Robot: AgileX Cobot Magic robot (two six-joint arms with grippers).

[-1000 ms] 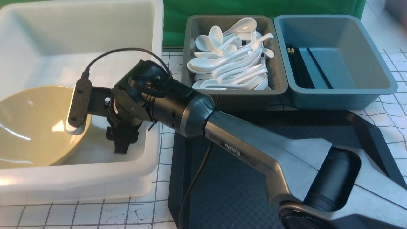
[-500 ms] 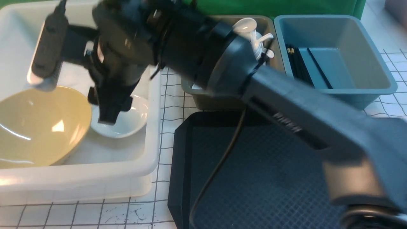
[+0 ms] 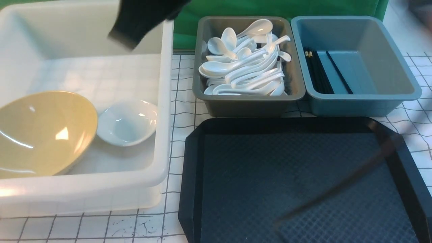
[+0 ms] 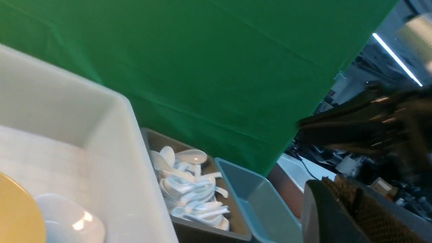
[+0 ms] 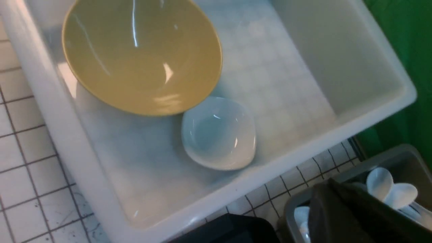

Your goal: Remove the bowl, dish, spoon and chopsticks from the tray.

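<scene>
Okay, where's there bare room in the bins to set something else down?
Free: the white tub's far half, beyond the yellow bowl and white dish; the blue-grey bin's floor beside its chopsticks; the whole black tray. Crowded: the grey bin, heaped with spoons.

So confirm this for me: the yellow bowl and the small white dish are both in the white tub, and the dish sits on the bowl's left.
One thing is wrong. The dish sits on the right of the bowl, not its left, as the front view shows. The rest holds: both lie in the white tub.
</scene>
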